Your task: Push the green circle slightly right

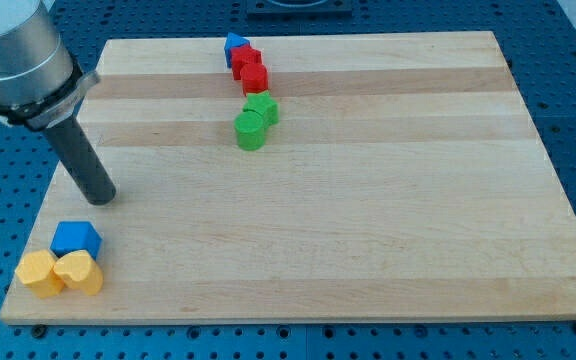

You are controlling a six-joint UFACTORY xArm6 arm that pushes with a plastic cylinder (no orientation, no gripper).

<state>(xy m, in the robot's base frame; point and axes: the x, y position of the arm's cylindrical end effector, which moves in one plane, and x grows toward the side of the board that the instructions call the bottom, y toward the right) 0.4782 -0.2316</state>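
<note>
The green circle (pixel 251 130) lies on the wooden board (pixel 368 200), above the middle and left of centre. A second green block (pixel 262 108) touches it on its upper right. My tip (pixel 101 196) rests on the board near the left edge, far to the left of and below the green circle. Nothing touches the tip.
Two red blocks (pixel 251 69) and a blue block (pixel 234 45) form a line at the board's top edge above the green pair. A blue cube (pixel 76 239), a yellow block (pixel 39 273) and a yellow heart (pixel 80 272) cluster at the bottom left corner, just below my tip.
</note>
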